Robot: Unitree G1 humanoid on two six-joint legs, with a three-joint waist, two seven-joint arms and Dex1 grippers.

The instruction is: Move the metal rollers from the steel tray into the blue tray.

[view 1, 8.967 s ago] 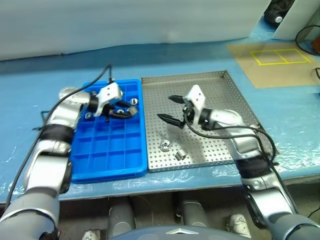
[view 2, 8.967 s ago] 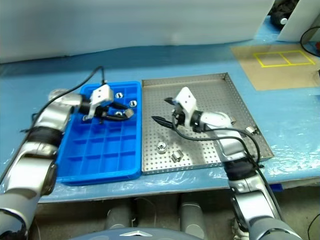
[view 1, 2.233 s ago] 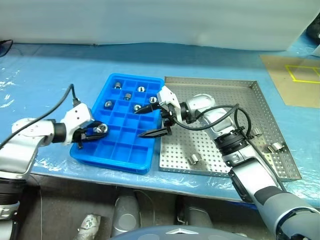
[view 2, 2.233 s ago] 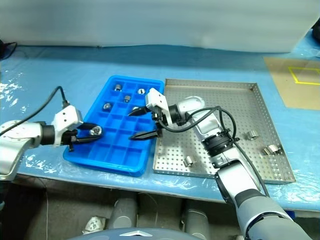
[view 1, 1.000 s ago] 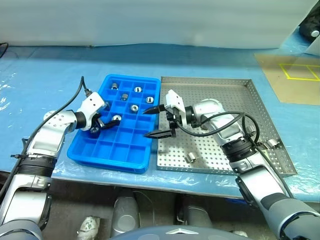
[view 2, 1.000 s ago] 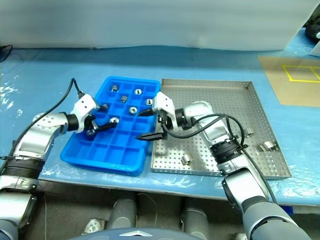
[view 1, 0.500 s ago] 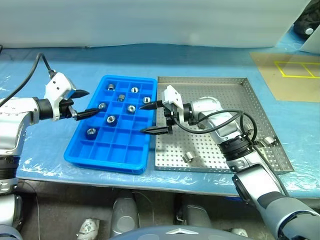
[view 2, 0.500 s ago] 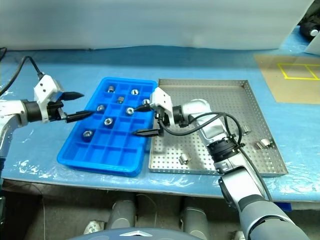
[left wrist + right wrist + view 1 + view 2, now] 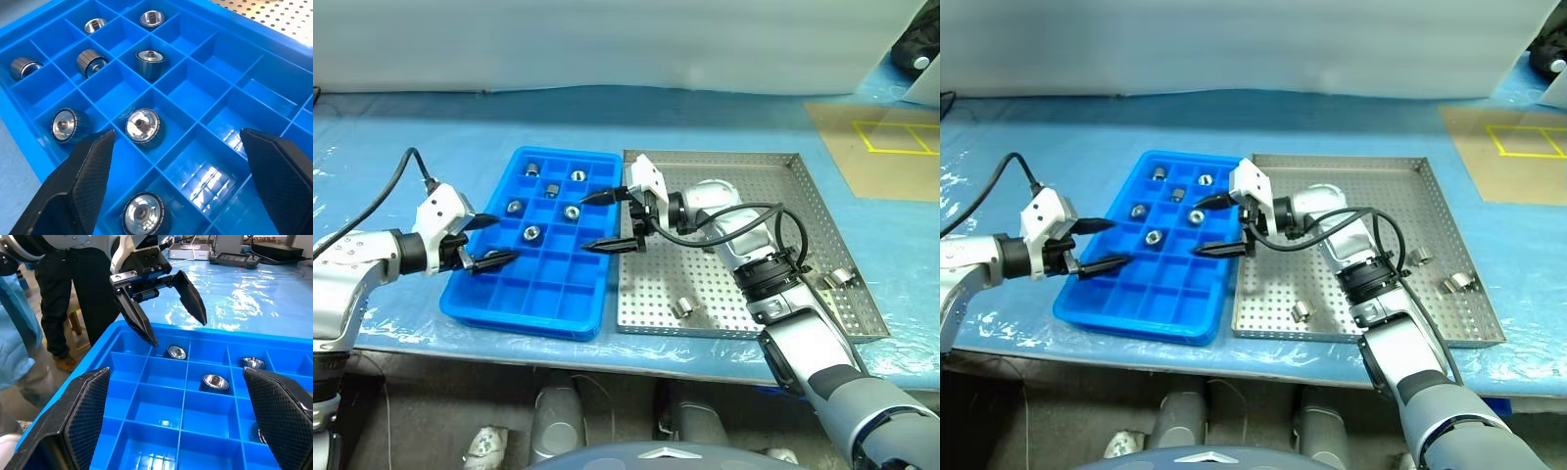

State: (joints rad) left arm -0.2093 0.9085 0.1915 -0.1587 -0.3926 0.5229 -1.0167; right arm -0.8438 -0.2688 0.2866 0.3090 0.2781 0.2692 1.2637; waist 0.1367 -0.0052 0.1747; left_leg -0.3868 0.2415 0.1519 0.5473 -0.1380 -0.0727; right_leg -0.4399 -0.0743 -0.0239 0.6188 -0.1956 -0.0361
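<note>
The blue tray [image 9: 548, 289] lies left of the steel tray [image 9: 744, 196], their sides touching. Several metal rollers [image 9: 572, 211] sit in its far compartments, seen close in the left wrist view [image 9: 143, 128]. Three more rollers rest on the steel tray: one near the front [image 9: 683, 307] and two by the right rim [image 9: 842, 278]. My left gripper [image 9: 499, 240] hovers open and empty over the blue tray's left side. My right gripper [image 9: 592, 222] hangs open and empty over the blue tray's right rim, pointing left. The right wrist view shows the left gripper [image 9: 161, 298] facing it.
Blue plastic sheeting covers the table. A brown board with yellow tape squares [image 9: 871, 147] lies at the far right. A cable runs from my left wrist [image 9: 406, 171]. A person in dark trousers [image 9: 73, 293] stands beyond the table's left end.
My left gripper has drawn back toward the blue tray's left side, opening wider. The right gripper has hardly moved. The view has shifted slightly.
</note>
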